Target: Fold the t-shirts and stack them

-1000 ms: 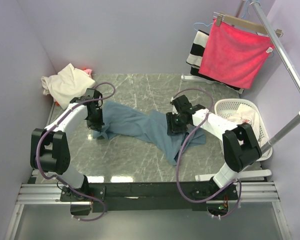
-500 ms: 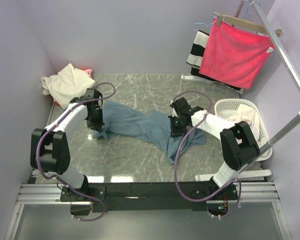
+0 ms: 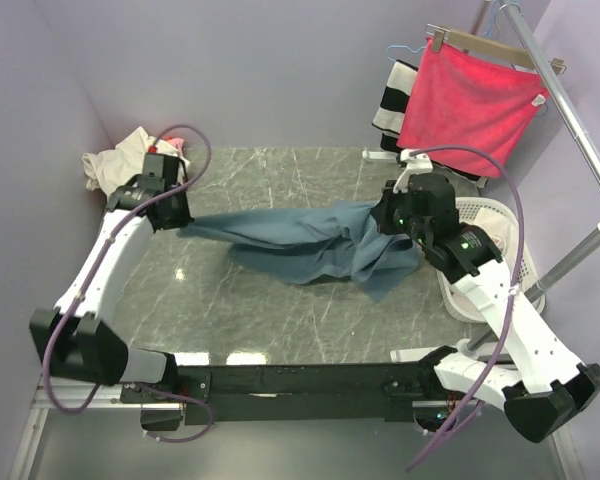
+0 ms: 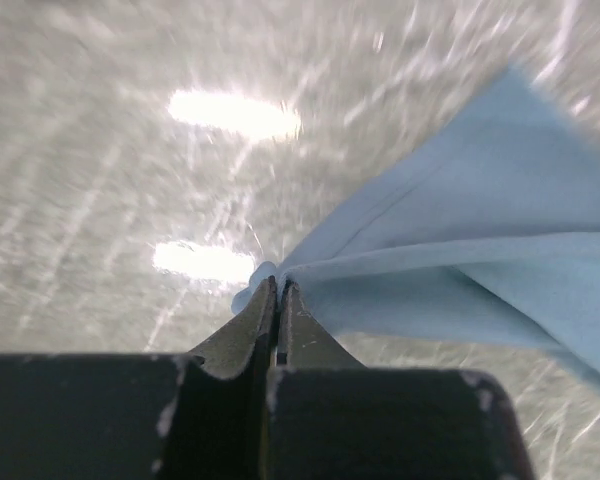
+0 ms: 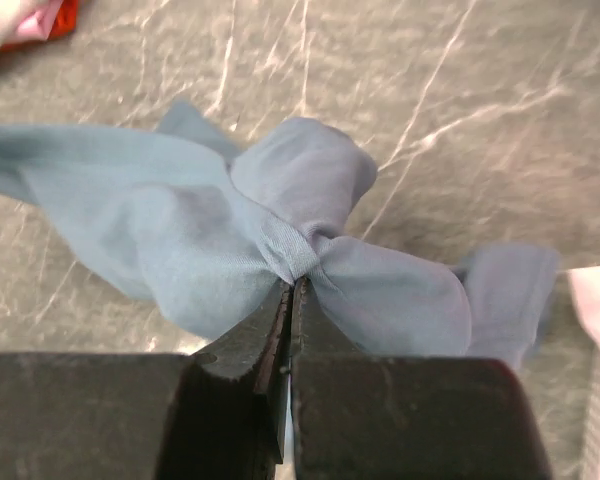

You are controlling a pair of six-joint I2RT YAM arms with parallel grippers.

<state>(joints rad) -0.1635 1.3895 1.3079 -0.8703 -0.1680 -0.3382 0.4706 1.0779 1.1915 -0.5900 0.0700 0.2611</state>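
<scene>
The dusty blue-grey t-shirt [image 3: 300,238] hangs stretched between my two grippers above the marble table [image 3: 270,310]. My left gripper [image 3: 183,226] is shut on its left end [image 4: 280,275]. My right gripper [image 3: 378,222] is shut on a bunched fold at its right end [image 5: 298,262], and cloth droops below it. The cream t-shirt [image 3: 108,164] lies crumpled at the table's back left corner with a bit of pink/red cloth [image 3: 176,145] beside it. A white garment [image 3: 495,238] lies in the basket.
A white laundry basket [image 3: 520,262] stands at the right edge behind my right arm. A bright pink-red towel [image 3: 470,105] and a black-and-white striped cloth [image 3: 392,100] hang on a rack at the back right. A metal pole [image 3: 570,110] runs down the right side.
Both grippers have lifted and moved apart and back, raising the blue-grey t-shirt off the table and pulling it out lengthwise. Both arms have extended outward.
</scene>
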